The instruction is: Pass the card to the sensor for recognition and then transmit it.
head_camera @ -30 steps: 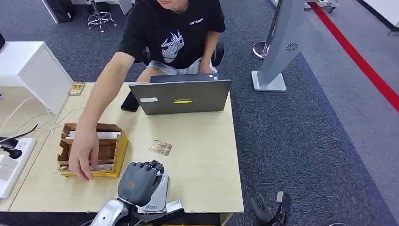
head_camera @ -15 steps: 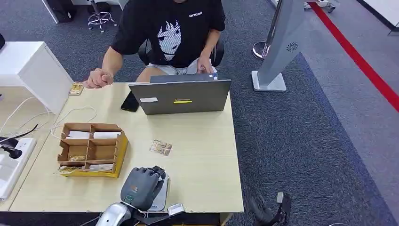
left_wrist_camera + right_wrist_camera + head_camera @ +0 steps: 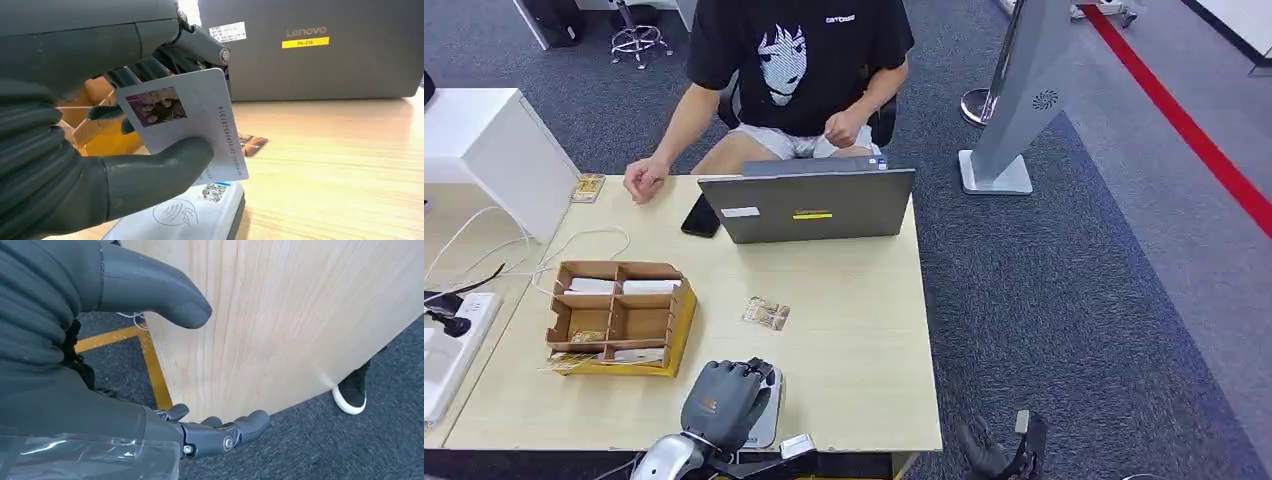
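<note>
My left hand (image 3: 724,398) hovers at the table's near edge, right above the grey-white card sensor (image 3: 768,422). In the left wrist view its thumb pins a white card (image 3: 186,124) with a small photo and a printed number against the fingers. The card is tilted just over the sensor (image 3: 192,216), whose top bears a contactless symbol; I cannot tell whether they touch. My right hand (image 3: 1002,450) hangs beside the table's right side, below the tabletop. In the right wrist view the right hand (image 3: 75,340) has its thumb and fingers apart and holds nothing.
A cardboard organiser box (image 3: 619,318) stands left of my hand, and a small patterned card (image 3: 766,314) lies mid-table. A grey laptop (image 3: 809,205) and a black phone (image 3: 700,216) sit at the far edge. A seated person (image 3: 799,60) rests a hand (image 3: 642,182) there. A kiosk stand (image 3: 1019,90) rises at right.
The person's arm has drawn back from the cardboard box to the far table edge. My left hand stays over the sensor with the card.
</note>
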Controlling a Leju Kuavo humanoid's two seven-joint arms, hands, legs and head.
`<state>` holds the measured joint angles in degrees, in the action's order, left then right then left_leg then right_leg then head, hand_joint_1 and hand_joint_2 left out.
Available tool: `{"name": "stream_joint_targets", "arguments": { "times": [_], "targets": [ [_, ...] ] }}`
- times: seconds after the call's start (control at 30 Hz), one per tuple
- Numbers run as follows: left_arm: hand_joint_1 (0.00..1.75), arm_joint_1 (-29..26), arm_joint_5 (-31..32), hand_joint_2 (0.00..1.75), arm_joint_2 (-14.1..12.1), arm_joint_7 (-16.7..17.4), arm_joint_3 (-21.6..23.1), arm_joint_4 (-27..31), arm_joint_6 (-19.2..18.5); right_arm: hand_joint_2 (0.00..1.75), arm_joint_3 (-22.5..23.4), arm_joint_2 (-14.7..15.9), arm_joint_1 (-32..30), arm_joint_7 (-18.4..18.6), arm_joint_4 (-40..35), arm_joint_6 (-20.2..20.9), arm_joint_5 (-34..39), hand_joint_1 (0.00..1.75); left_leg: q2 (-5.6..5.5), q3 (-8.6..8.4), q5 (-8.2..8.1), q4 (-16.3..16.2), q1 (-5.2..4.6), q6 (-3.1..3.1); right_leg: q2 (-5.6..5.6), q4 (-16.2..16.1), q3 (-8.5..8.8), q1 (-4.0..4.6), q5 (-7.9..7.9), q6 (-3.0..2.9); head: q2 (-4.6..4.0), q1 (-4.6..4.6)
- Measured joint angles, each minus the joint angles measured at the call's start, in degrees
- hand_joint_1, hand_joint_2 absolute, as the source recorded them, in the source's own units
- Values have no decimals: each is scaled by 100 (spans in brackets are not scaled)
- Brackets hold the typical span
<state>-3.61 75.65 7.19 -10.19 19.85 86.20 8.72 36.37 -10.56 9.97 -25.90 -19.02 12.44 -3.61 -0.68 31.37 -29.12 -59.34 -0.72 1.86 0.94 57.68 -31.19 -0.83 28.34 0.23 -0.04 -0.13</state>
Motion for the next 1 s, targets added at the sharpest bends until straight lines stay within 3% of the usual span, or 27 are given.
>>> {"name": "stream_joint_targets", "arguments": {
  "times": [1.0],
  "targets": [
    [175, -11, -142, 175, -35, 52, -2, -146, -181, 175, 48, 15, -2, 0, -2, 17, -50, 0, 0, 0, 0, 0, 0, 0, 0, 0, 0, 0, -1, 2, 0, 0]
  ]
}}
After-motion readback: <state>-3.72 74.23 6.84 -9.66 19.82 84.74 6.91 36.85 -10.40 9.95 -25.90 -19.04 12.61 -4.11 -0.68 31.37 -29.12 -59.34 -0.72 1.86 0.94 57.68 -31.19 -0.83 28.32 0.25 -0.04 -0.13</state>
